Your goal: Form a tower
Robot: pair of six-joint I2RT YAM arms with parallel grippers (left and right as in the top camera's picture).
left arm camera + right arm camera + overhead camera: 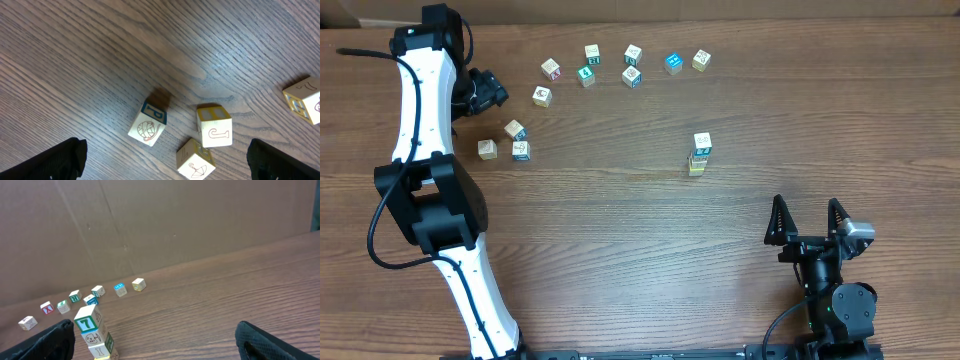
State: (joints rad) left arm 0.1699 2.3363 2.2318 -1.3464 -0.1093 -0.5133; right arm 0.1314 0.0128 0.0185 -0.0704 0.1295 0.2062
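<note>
Black fingertips [47, 340] of the right gripper [806, 204] fill the lower corners of its wrist view, spread as wide as they go, with nothing held between them. Ahead of them, across bare wood, stands the tower [700, 153]. It is a slim column of small cubes, alone and a little right of the middle of the table [620, 230]. Its top cube turns a green 7 toward the right wrist camera, and a yellow-green cube sits at its foot. The tower touches nothing but the table.

Open wood lies on every side of it. The stretch between it and the right gripper is free, and so is the ground to its right as far as the overhead view reaches.

Farther off, a loose row of cubes [633, 54] runs along the far side, just short of the cardboard wall [150, 230] behind the table's far edge. Even the closest of these are well apart from the tower.

To the left, a cluster of three cubes [515, 130] sits close together. The left arm [430, 120] reaches from the near edge up the left side of the table. The left gripper [488, 90] hangs just beyond that cluster, its fingers wide apart and holding nothing. In its wrist view the three cubes lie on the wood between the two fingers.
</note>
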